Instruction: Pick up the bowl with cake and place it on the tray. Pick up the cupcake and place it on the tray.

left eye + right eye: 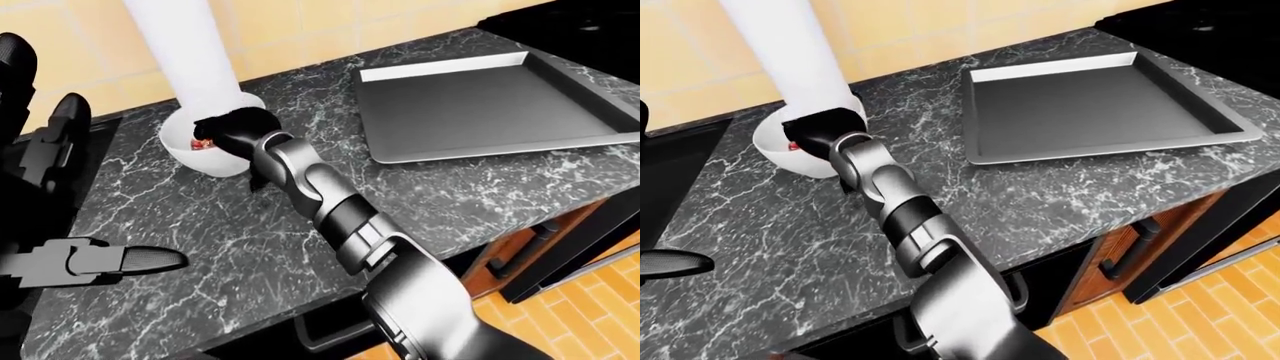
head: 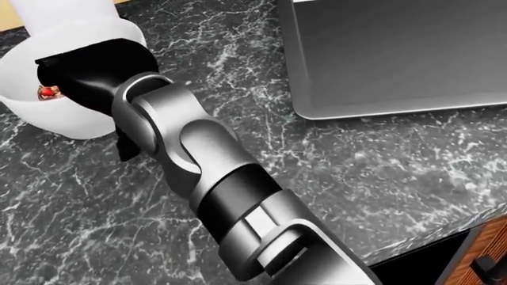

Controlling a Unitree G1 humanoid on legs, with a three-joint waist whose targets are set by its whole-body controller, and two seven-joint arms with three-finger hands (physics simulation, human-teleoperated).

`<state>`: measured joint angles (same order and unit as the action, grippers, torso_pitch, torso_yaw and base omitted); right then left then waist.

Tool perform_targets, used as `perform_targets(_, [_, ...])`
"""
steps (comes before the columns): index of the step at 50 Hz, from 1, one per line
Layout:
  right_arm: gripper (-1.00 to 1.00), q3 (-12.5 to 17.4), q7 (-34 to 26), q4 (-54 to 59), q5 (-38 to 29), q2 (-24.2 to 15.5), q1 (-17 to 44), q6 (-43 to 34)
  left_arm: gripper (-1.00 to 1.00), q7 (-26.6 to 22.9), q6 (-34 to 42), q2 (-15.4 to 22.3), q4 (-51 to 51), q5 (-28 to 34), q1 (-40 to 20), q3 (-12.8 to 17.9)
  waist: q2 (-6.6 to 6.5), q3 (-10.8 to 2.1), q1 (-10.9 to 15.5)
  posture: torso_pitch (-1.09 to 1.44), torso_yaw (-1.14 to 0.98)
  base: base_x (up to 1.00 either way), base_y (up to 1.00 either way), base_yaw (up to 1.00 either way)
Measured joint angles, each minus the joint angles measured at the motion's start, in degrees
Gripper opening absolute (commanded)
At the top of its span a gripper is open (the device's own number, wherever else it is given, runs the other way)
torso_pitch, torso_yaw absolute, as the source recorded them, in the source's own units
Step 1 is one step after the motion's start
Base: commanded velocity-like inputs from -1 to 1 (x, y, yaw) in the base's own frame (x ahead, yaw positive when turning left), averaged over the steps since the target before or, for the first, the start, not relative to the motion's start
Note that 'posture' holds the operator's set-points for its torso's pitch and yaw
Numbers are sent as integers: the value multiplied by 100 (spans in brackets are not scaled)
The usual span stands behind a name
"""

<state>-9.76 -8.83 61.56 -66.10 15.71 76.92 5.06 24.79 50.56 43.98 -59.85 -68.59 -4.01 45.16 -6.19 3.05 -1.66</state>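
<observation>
A white bowl [image 2: 49, 116] with cake and red berries [image 2: 47, 92] stands on the dark marble counter at the upper left of the head view. My right hand [image 2: 83, 101] grips its near rim: the black fingers [image 2: 87, 65] curl down inside the bowl, and the thumb [image 2: 126, 147] presses on the outer wall. The hand hides most of the cake. The empty grey tray [image 1: 480, 105] lies on the counter to the right, well apart from the bowl. My left hand [image 1: 110, 261] hovers open at the left edge of the left-eye view. No other cupcake is in view.
A tall white cylinder [image 1: 185, 52] stands right behind the bowl, touching or nearly touching it. A black stove [image 1: 570, 19] sits beyond the tray at the top right. The counter edge [image 1: 1060, 225] runs below the tray, with a wooden cabinet door and handle [image 1: 1130, 247] under it.
</observation>
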Motion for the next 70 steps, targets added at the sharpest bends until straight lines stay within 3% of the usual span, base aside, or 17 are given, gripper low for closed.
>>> perform_targets(6, [5,-8,162,109,-86,-3,47,21,100,38,-75,41,-11,-48,47,18,-8,-10,9,0,0,0,0,0])
perform_targets(10, [-25,6,236,183,-122,-2,95,36,100,23,-77,43,-4,-45,54,21,-6,-11,14,0,0,0,0,0])
perform_targets(18, [-39,13,322,300,-169,13,143,26,100,39,-67,76,-5,-98,61,91,-9,-17,6,0,0,0,0,0])
perform_targets(24, [-73,19,351,307,-190,17,145,5,100,65,-92,119,-14,-176,95,135,-14,5,12,0,0,0,0,0])
perform_targets(26, [-100,21,396,334,-201,19,154,-7,100,59,-106,116,-14,-173,114,122,-13,12,18,0,0,0,0,0])
perform_targets(37, [-100,74,386,372,-163,-96,206,-13,100,75,-164,126,-5,-111,141,4,25,54,30,0,0,0,0,0])
perform_targets(54, [-100,213,-238,-453,164,-558,299,-237,100,81,-239,128,3,-28,183,-111,94,108,18,0,0,0,0,0])
perform_targets(65, [-100,66,-1760,-2992,142,-670,-714,-477,100,50,-307,105,3,64,225,-161,135,130,40,0,0,0,0,0])
perform_targets(70, [-100,169,-2545,-3753,126,-915,-868,-554,100,83,-301,133,6,57,191,-226,170,152,53,0,0,0,0,0])
